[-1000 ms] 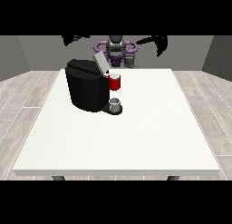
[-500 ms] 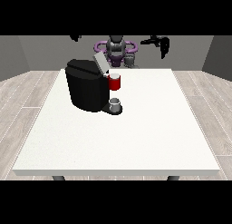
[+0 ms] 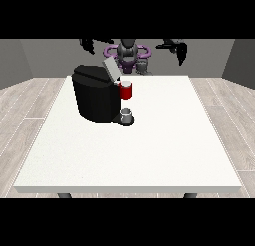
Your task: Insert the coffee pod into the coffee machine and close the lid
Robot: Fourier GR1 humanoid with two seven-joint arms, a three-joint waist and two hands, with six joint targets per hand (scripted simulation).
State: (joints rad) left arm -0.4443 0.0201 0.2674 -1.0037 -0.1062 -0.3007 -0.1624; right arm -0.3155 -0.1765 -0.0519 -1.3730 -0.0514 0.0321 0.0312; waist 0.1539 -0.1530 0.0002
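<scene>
A black coffee machine (image 3: 97, 98) is sitting on the large white table (image 3: 149, 150), in the upper left part of the tabletop as the frame shows it. Its lid (image 3: 110, 69) is standing raised and tilted at the top of the body, towards the robot. A red thing at the machine (image 3: 126, 90) is showing at the machine's front, on the side facing the middle of the frame. Just below it, a grey thing (image 3: 127, 112) is resting on the machine's dark base; whether this is the coffee pod cannot be told, and the pod is not plainly showing anywhere else on the table.

The robot (image 3: 127, 55) is standing behind the far edge of the table, at the top centre of the frame, with both arms spread wide and lifted above the tabletop. The hand at the view's right (image 3: 180, 50) is hanging in the upper right of the frame, well apart from the machine and touching nothing; how its fingers are lying cannot be told. The hand at the view's left (image 3: 88, 44) is hovering in the upper left, above and behind the machine, also touching nothing, and its state cannot be told either
</scene>
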